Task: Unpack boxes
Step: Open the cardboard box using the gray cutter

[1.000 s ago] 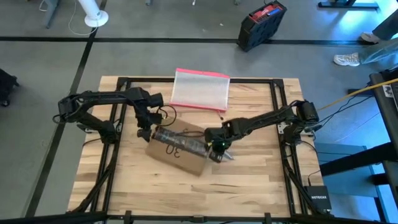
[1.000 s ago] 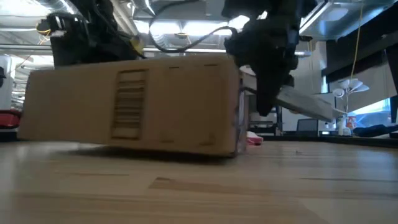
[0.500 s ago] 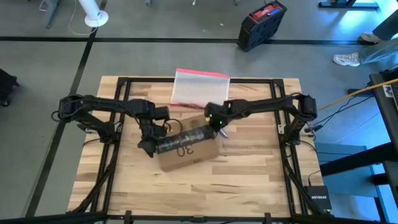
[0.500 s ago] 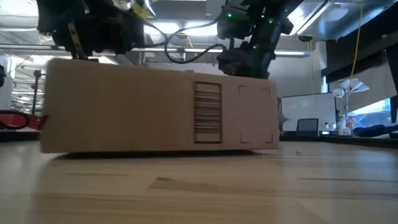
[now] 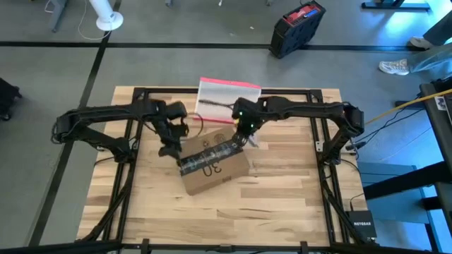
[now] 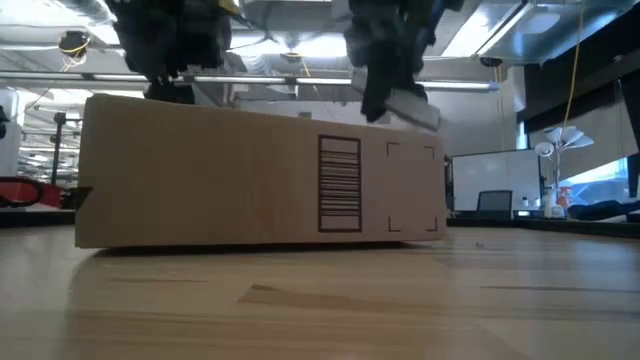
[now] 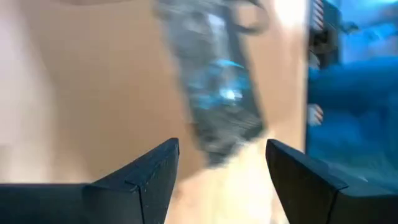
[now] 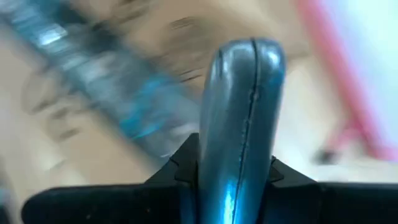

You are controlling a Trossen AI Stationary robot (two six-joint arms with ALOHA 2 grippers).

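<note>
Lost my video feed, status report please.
Left gripper open at box left end. Right gripper shut on a grey tool, over the tape strip. Box still sealed.

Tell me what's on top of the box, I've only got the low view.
Observer: A black tape strip runs along the top of the box.
Operator: Left pincer?
Observer: The left pincer is open, over the tape end nearer its own arm.
Operator: Right one?
Observer: The right pincer is shut on a grey tool at the tape's other end.
</note>
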